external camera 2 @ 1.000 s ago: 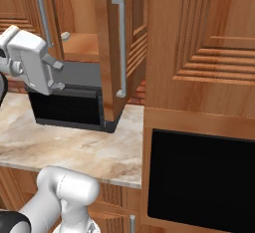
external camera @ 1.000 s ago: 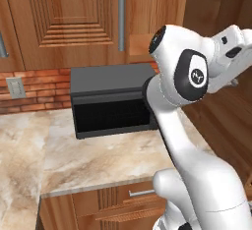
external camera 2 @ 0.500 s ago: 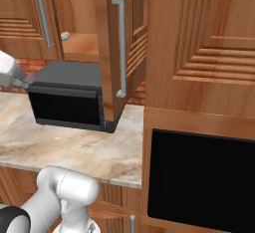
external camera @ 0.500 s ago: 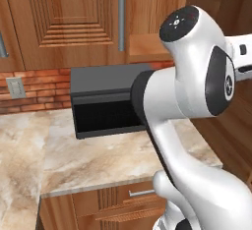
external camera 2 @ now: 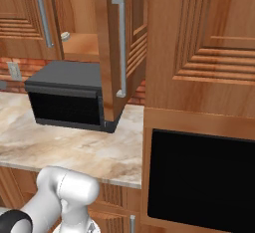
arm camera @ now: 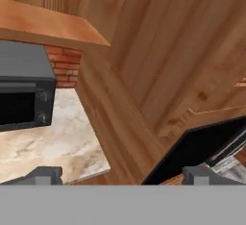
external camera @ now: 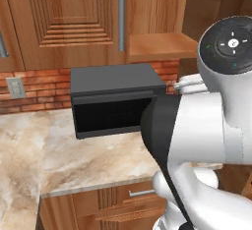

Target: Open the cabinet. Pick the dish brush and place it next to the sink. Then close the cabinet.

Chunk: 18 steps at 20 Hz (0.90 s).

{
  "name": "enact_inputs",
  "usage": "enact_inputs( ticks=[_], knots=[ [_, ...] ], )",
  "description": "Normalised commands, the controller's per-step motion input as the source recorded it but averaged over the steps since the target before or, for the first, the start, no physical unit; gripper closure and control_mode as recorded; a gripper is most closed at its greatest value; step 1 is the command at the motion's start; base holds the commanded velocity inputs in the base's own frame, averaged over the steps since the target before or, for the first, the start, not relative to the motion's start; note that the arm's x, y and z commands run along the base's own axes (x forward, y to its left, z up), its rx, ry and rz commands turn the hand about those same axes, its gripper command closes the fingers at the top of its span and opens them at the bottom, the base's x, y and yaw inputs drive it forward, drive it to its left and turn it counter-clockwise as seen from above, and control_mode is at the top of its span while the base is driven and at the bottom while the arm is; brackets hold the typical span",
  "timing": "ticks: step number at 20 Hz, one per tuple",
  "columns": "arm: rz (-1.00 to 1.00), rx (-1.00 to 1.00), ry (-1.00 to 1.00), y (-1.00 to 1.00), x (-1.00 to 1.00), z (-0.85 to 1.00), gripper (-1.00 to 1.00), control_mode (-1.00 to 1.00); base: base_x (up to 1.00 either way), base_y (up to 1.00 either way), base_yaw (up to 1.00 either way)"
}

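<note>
Cabinet (external camera 2: 107,38), upper left of right base frame: right door swung out toward the camera, silver bar handle (external camera 2: 119,48) on its edge; left door shut. Dish brush (external camera 2: 65,36), small and pale, lies on the cabinet's shelf at upper left, just inside the open door. Black microwave (external camera 2: 67,101) sits below on the marble worktop (external camera 2: 64,150). End effector (arm camera: 120,175) at bottom of hand frame: fingertips (arm camera: 45,175) spread wide, nothing between them.

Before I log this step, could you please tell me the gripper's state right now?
Gripper: open, fingers spread wide apart, holding nothing.
</note>
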Motion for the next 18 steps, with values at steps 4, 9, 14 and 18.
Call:
enact_inputs(
  ticks=[4,9,14,18],
  knots=[
    [0.33,0.03,0.0,0.23,-0.3,0.31,-1.0,-1.0,0.0,0.0,0.0],
    [0.36,0.06,0.0,0.1,0.2,0.01,-1.0,-1.0,0.0,0.0,0.0],
    [0.38,0.18,-0.01,0.21,0.76,-0.07,-1.0,-1.0,0.0,0.0,0.0],
    [0.27,0.13,-0.03,0.34,0.78,-0.37,-1.0,-1.0,0.0,0.0,0.0]
  ],
)
